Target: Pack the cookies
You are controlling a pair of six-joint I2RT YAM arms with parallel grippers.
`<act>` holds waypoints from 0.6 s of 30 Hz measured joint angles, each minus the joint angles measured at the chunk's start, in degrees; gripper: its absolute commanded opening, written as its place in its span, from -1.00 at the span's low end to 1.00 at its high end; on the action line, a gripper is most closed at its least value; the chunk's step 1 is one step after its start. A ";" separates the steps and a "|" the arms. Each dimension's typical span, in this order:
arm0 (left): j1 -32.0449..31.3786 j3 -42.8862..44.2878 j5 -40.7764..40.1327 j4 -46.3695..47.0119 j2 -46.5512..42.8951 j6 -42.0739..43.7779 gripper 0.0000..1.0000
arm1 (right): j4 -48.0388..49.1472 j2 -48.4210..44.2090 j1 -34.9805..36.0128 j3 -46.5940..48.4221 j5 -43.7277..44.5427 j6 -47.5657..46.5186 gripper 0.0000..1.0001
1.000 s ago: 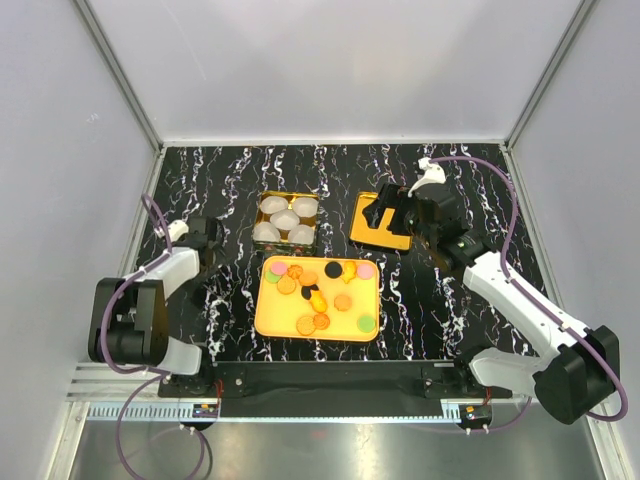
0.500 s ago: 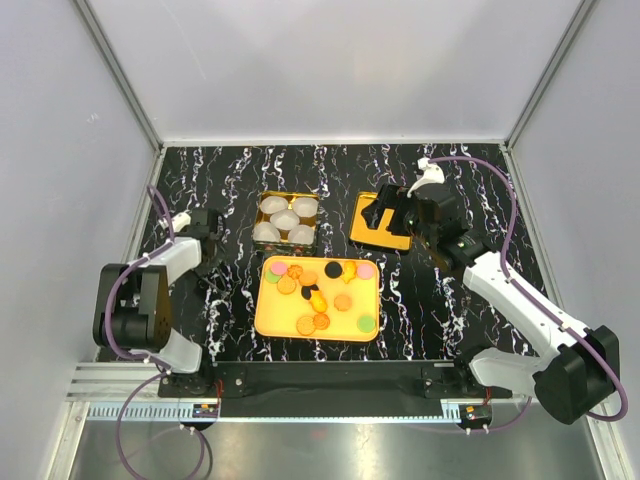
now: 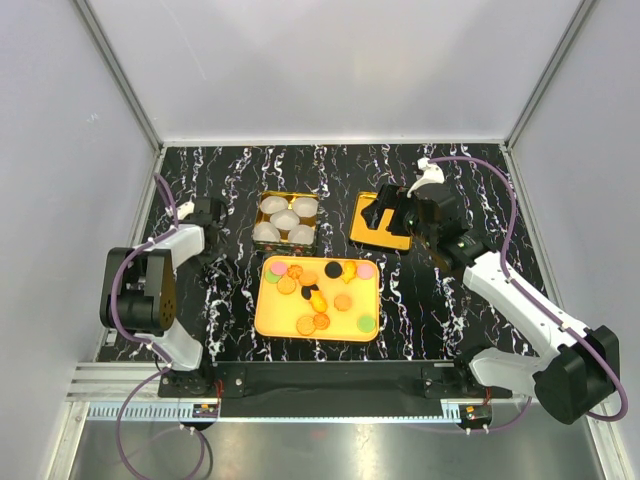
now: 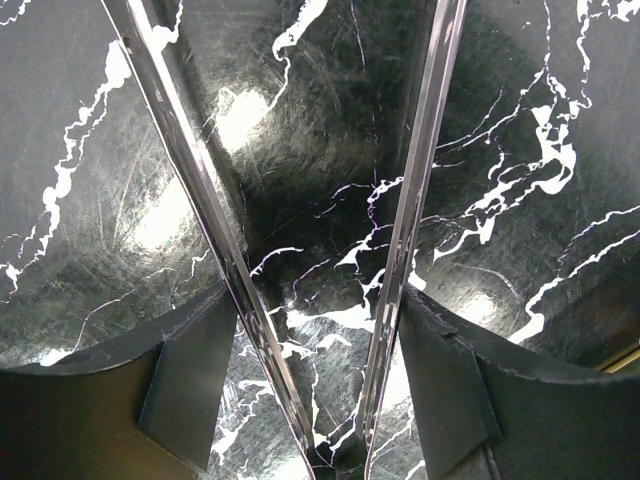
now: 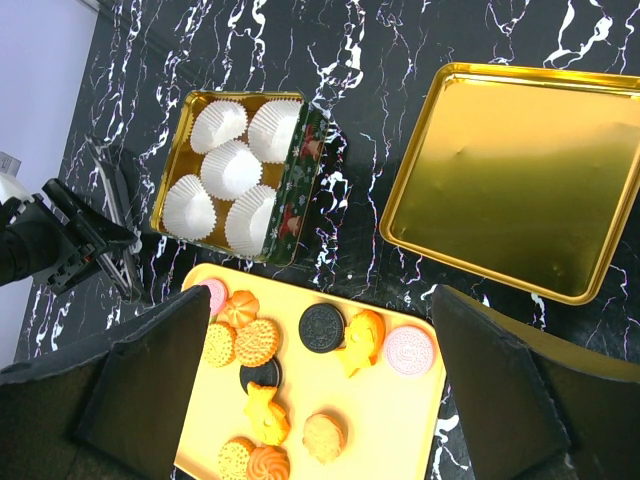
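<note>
Now, cookies lie on the yellow tray.
Right claw hangs wide open, empty; left claw flanks steel tongs, grip impossible to tell.

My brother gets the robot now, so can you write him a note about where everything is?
Left pincer: part open, fingers against both arms of the metal tongs.
Right pincer: open, empty, in the air near the gold lid.
Cookies: all on the yellow tray.
Tin: five paper cups, no cookies; the lid lies beside it.
Done: nothing packed.
Left: every cookie into the tin.
</note>
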 measured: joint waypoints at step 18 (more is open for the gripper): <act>-0.24 0.15 -0.87 -0.70 0.04 -0.42 0.42 | -0.07 0.00 0.00 0.00 -0.22 0.00 0.99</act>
